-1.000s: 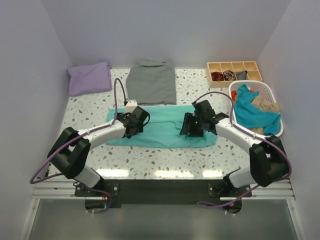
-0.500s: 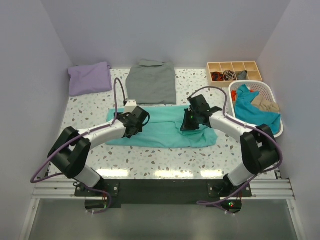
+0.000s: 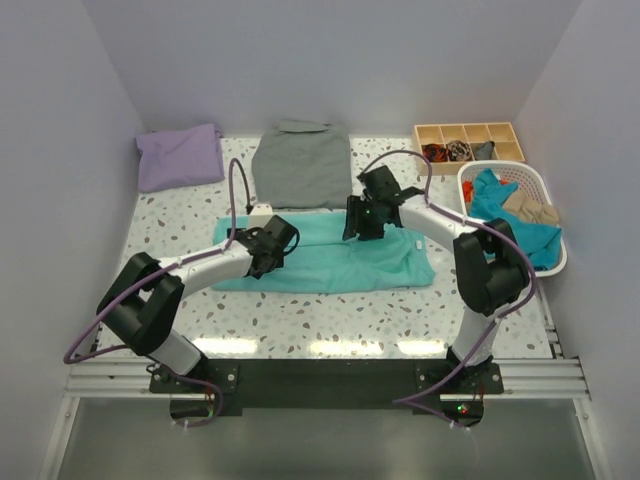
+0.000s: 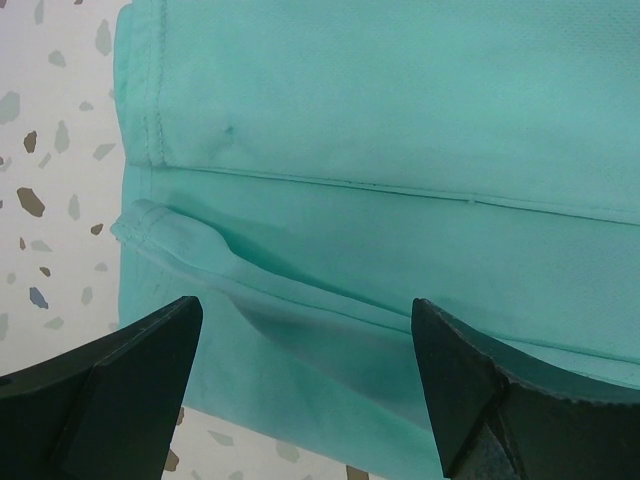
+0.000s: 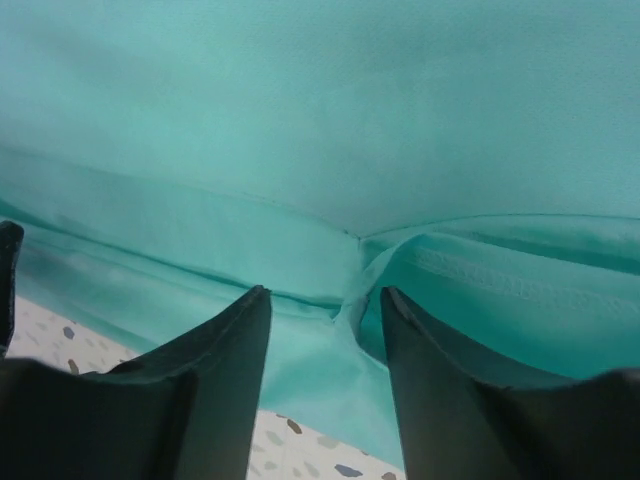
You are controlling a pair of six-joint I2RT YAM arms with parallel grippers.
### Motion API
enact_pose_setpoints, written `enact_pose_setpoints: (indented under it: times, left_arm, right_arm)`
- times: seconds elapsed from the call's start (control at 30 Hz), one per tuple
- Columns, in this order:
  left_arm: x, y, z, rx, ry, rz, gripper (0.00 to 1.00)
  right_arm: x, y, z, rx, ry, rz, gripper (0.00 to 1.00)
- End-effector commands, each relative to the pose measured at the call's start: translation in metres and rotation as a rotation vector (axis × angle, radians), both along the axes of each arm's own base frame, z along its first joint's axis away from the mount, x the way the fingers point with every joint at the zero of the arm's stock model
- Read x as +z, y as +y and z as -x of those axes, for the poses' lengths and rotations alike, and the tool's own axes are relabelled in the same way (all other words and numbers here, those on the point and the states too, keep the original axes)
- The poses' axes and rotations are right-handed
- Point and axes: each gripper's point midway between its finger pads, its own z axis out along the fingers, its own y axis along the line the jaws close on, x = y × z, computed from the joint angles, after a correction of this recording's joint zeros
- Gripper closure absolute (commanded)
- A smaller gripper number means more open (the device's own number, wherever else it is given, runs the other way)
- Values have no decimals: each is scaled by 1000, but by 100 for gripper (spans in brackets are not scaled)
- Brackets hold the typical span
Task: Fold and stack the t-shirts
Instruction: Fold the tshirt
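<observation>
**Green shirt lies flat mid-counter, both pincers over it, neither holding**

At the far left corner of the counter sits the lavender shirt, bunched into a soft block, well apart from the work.

The left pincer hovers over the left end of the turquoise shirt. It is spread wide with nothing between the jaws. Its own camera shows a stitched hem and a loose lip of cloth curling up along the edge below it.

A grey folded garment lies against the far edge, just beyond the turquoise shirt.

The turquoise shirt lies in the middle of the counter as a long band. Its long axis runs left to right, parallel to the near edge. A small white label shows at the right end, so that end is likely the collar.

The right pincer is low at the band's far edge, jaws parted about halfway. A pucker of cloth rises toward the gap, but nothing looks pinched.

The risk, as I judge it, is on that side. Closing on the pucker alone would catch one layer, and the pull would drag the fold crooked. An uneven lift between the two arms would skew the band too. The right arm could also brush the grey garment.

The wooden tray and the white basket of clothes stand at the far right.
</observation>
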Motion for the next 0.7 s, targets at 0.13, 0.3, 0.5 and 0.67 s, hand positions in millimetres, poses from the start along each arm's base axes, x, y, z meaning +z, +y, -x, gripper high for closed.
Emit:
enact_pose_setpoints:
  times: [0.13,0.3,0.5,0.67]
  left_arm:
    - [0,10,-1,42,-22,-24,9]
    - [0,9,-2,34,-21,-23,9]
    - [-1,3,-7,9,-19,-13,9]
    - [-1,2,-8,2,-20,-14,9]
  right_arm:
    - [36,-31,-4,9,-128,149,39]
    - [65,-94,5,-135,-226,358,29]
    - [34,-133,8,-207,-121,308,30]
    - [18,-135,-3,-233,-99,278,31]
